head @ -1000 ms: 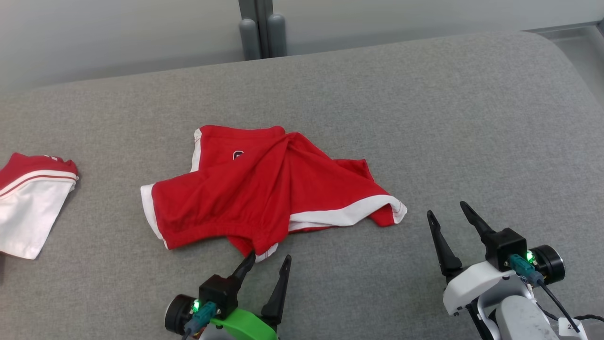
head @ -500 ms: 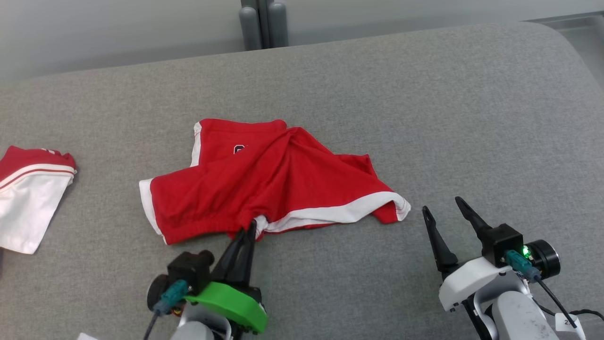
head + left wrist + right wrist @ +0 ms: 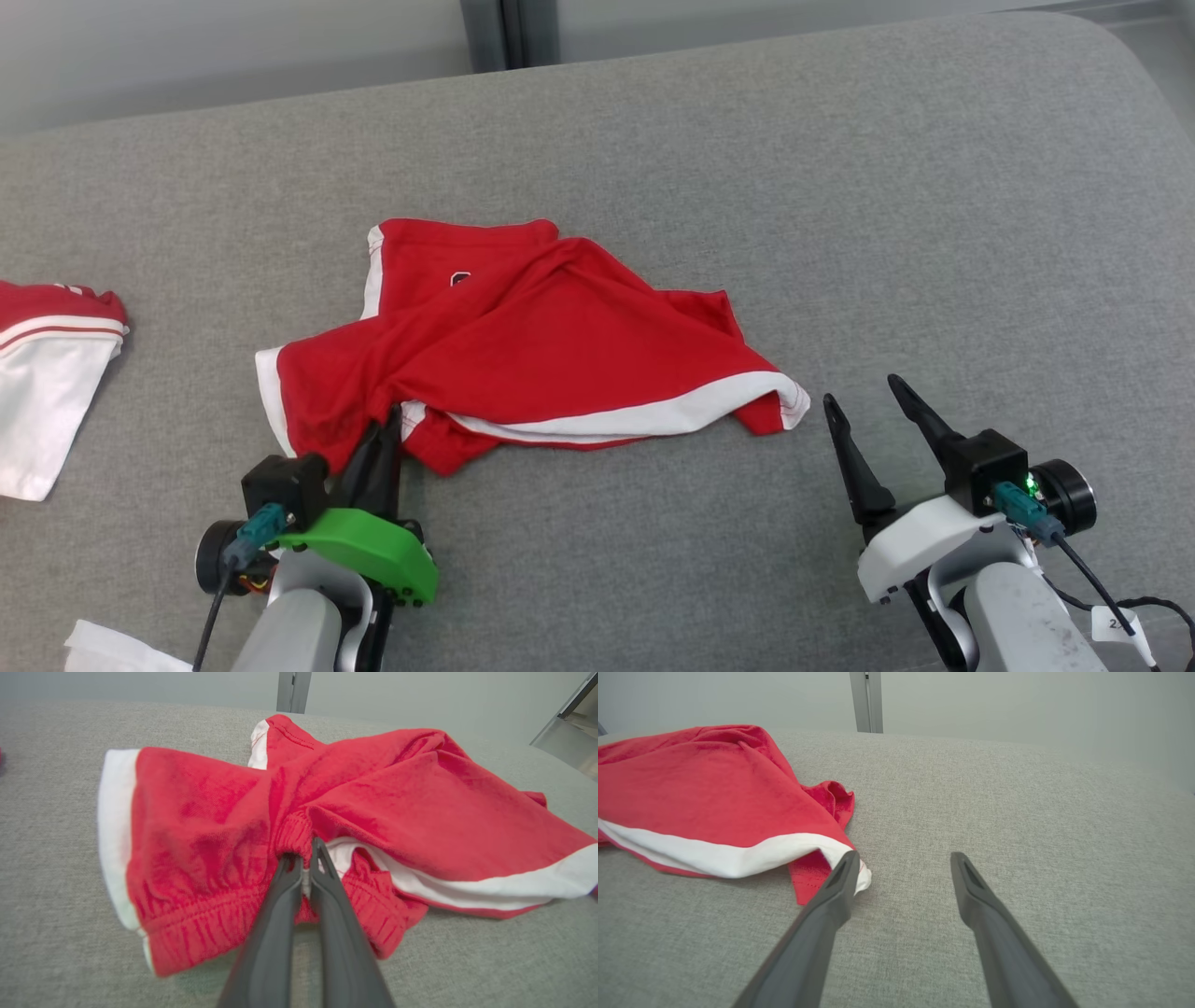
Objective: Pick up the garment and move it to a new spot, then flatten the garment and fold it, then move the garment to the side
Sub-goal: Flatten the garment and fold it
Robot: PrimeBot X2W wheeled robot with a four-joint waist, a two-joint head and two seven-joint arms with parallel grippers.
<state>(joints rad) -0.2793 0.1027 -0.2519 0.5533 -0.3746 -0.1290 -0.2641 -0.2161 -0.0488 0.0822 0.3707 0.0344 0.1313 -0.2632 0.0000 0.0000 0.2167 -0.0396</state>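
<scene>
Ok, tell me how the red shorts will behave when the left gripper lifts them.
Probably floppy: the red shorts lie in soft creases, so they should hang limp from the left gripper, shut on the gathered waistband. Likely light: the fabric looks thin. The white-trimmed leg may drag over the grey cushion.

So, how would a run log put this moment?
left pincer: shut on red white-trimmed cloth garment | right pincer: open, beside hem | stage: pick-up

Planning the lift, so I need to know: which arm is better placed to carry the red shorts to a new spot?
Left. The left gripper is shut on the red shorts at the elastic waistband, so it probably only needs to lift. The right gripper stands open beside the white hem, gripping nothing.
</scene>
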